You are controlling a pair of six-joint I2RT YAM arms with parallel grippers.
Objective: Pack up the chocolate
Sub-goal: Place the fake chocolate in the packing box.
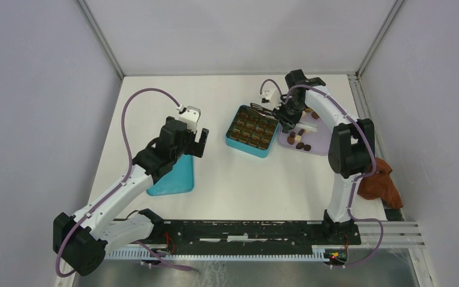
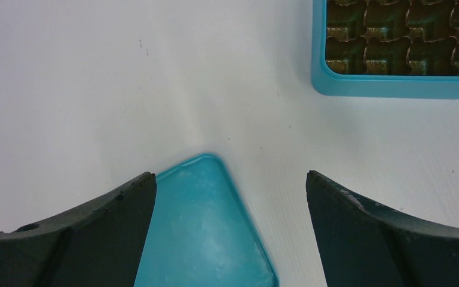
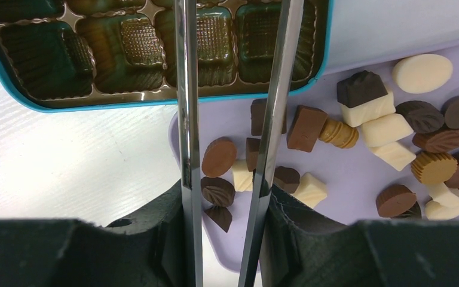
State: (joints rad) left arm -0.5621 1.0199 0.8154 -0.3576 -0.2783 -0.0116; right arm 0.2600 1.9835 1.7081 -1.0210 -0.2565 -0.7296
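The chocolate [image 3: 358,128], several small dark, mid-brown and cream pieces, lies on a lilac plate [image 3: 346,179], which is also in the top view [image 1: 312,144]. The teal box [image 1: 250,131] with a brown moulded insert stands left of the plate. The cavities that show in the right wrist view [image 3: 155,54] hold no pieces. My right gripper [image 3: 224,197] is shut on metal tongs [image 3: 186,119], whose arms are apart and reach over the plate's edge and the box; their tips show over the box in the top view. My left gripper [image 2: 230,185] is open and empty above a corner of the teal lid [image 2: 203,233].
The teal lid [image 1: 173,176] lies flat left of the box, under my left arm. A reddish-brown cloth [image 1: 382,179] lies at the right edge by the right arm's base. Walls close in the table on the left, far and right sides.
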